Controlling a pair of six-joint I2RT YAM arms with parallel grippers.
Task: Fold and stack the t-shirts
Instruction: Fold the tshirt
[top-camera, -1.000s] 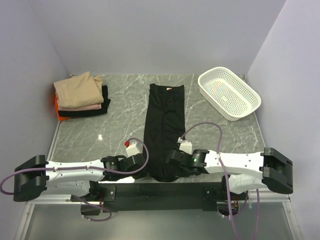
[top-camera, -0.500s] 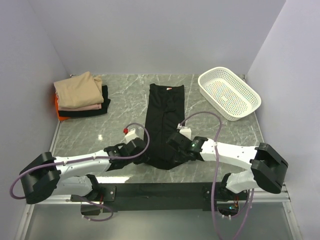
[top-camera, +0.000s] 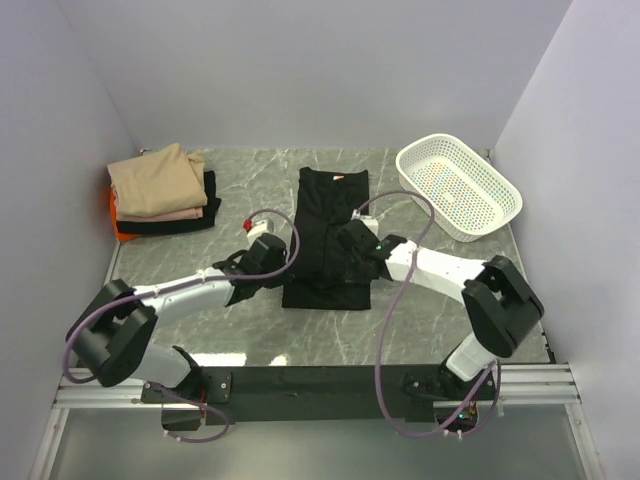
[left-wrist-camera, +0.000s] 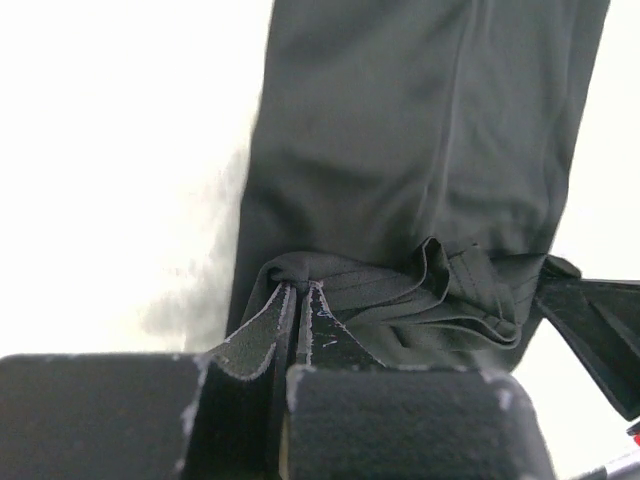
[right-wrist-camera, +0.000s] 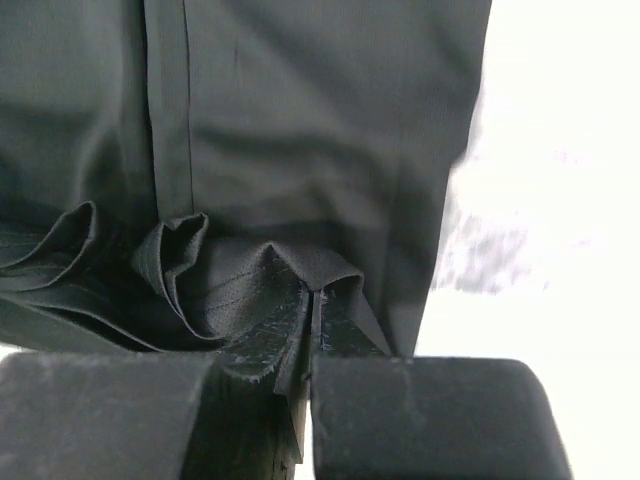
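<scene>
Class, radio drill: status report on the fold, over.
Left claw shut on black tee hem; right claw likewise. Hem held over tee's middle. Stack, basket off to sides.

White perforated basket (top-camera: 460, 187) far right on the marbled table (top-camera: 250, 182); perhaps coloured specks inside.

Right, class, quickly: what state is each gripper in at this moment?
Left gripper: closed, pinching the near hem of the black t-shirt.
Right gripper: closed, pinching the same hem.
</scene>
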